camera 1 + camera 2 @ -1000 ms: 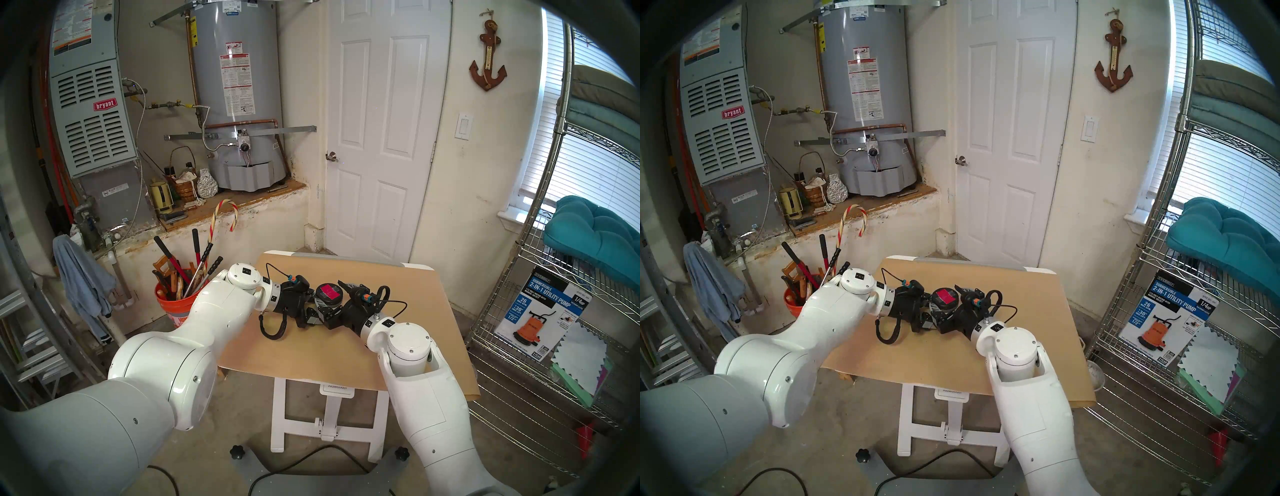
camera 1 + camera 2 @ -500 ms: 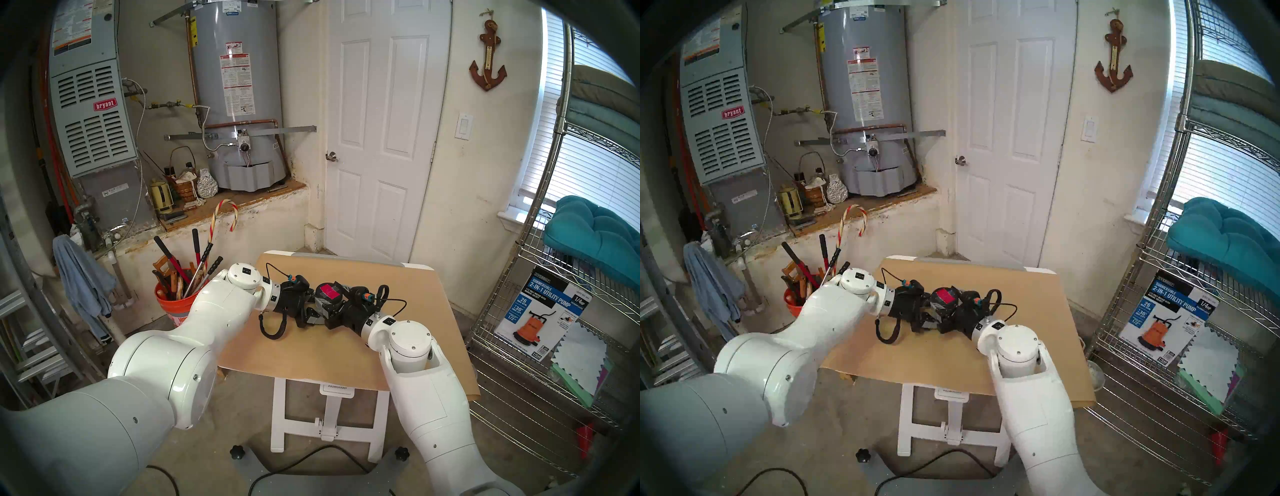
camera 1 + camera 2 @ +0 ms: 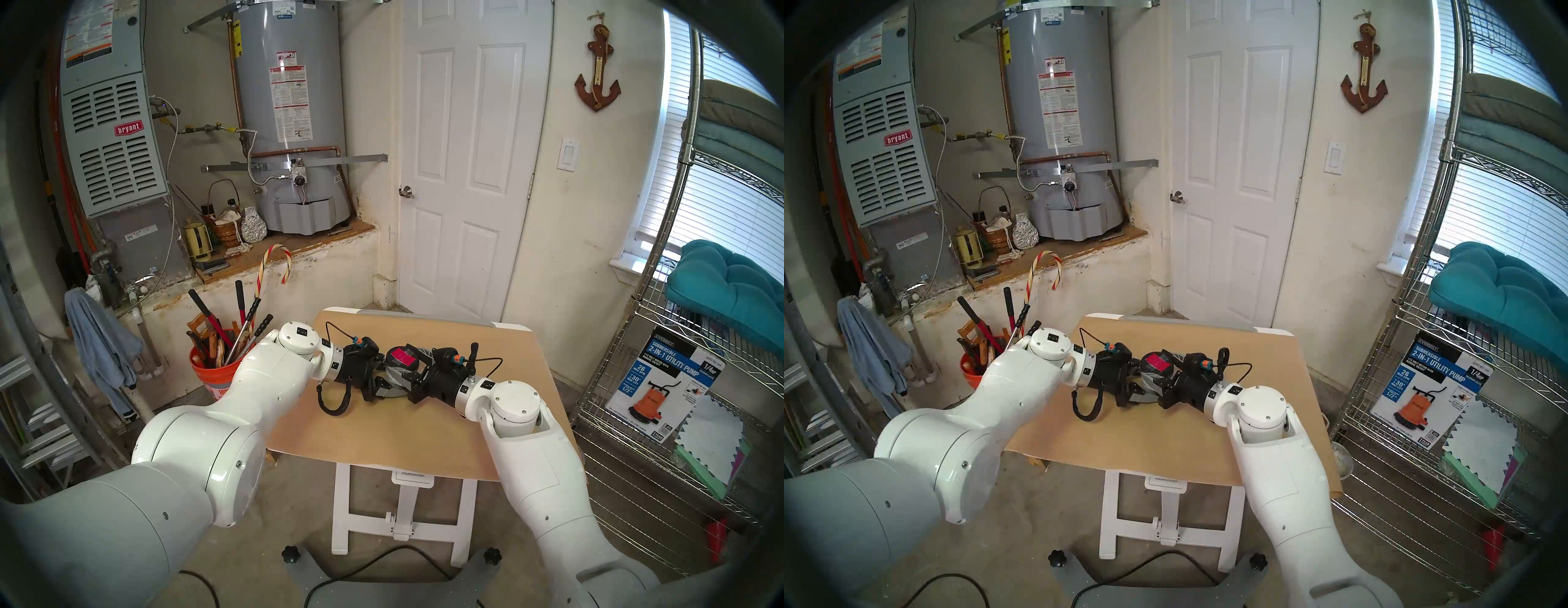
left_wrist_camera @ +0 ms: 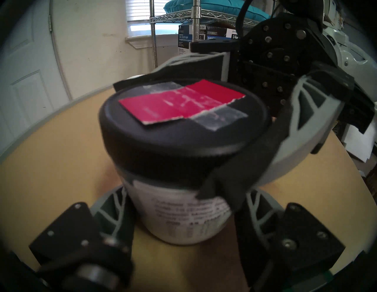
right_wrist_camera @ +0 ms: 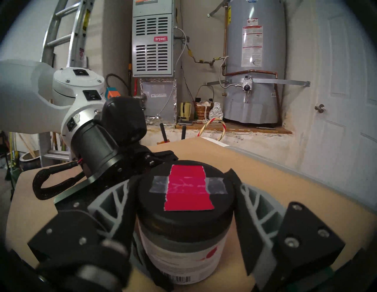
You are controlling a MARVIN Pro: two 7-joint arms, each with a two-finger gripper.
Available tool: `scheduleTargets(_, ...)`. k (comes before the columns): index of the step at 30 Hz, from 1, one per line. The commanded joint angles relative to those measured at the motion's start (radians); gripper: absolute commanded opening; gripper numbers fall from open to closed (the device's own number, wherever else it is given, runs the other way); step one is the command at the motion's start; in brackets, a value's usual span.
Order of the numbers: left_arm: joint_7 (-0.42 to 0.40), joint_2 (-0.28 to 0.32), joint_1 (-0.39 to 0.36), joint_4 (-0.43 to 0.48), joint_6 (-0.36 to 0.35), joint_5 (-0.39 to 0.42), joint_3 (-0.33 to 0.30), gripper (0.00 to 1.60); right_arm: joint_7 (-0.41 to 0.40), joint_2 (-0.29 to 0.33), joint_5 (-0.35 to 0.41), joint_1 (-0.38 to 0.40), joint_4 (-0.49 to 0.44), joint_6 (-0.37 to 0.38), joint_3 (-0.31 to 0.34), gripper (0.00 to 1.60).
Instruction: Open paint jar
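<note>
The paint jar (image 3: 398,375) stands upright in the middle of the paper-covered table (image 3: 382,437). Its black lid (image 3: 402,357) carries a red-pink square and grey tape. My left gripper (image 3: 388,379) comes in from the left, shut low on the jar's white label (image 4: 179,216). Its fingers (image 4: 110,210) press both sides of the body. My right gripper (image 3: 412,364) comes in from the right, shut on the lid (image 5: 185,220). Its fingers (image 5: 251,201) clamp the rim. The lid sits on the jar, and the paint inside is hidden.
An orange bucket of tools (image 3: 212,378) stands on the floor left of the table. A wire shelf (image 3: 636,424) with a pump box (image 3: 662,382) stands to the right. The left arm's black cable loop (image 3: 333,403) lies on the table.
My right gripper's fingers closed onto the lid. Then the right wrist and forearm swung to the right, turning the gripper around the lid. The left arm and the jar stayed put.
</note>
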State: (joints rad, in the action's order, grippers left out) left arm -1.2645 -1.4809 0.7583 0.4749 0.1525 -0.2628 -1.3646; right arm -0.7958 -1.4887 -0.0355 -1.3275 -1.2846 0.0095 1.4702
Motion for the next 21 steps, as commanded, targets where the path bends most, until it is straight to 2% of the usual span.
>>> scheduleTargets(1,-0.011,0.013,0.015,0.015,-0.009,-0.003,0.002,0.0,-0.101,0.03,0.029,0.122,0.085,-0.024,0.007,0.4)
scheduleTargets(7,-0.011,0.015,0.024,0.031,-0.018,-0.002,0.002,0.0,-0.167,0.032,0.041,0.158,0.141,-0.054,0.012,0.29)
scheduleTargets(9,-0.012,0.017,0.03,0.044,-0.025,-0.002,0.003,0.0,-0.206,0.037,0.049,0.197,0.197,-0.08,0.006,0.14)
scheduleTargets(10,-0.013,0.017,0.031,0.047,-0.026,-0.002,0.003,0.0,-0.211,0.037,0.051,0.203,0.207,-0.083,0.006,0.0)
scheduleTargets(21,-0.011,0.021,0.045,0.075,-0.043,-0.002,0.004,0.0,-0.275,0.026,0.085,0.236,0.256,-0.131,0.028,0.0)
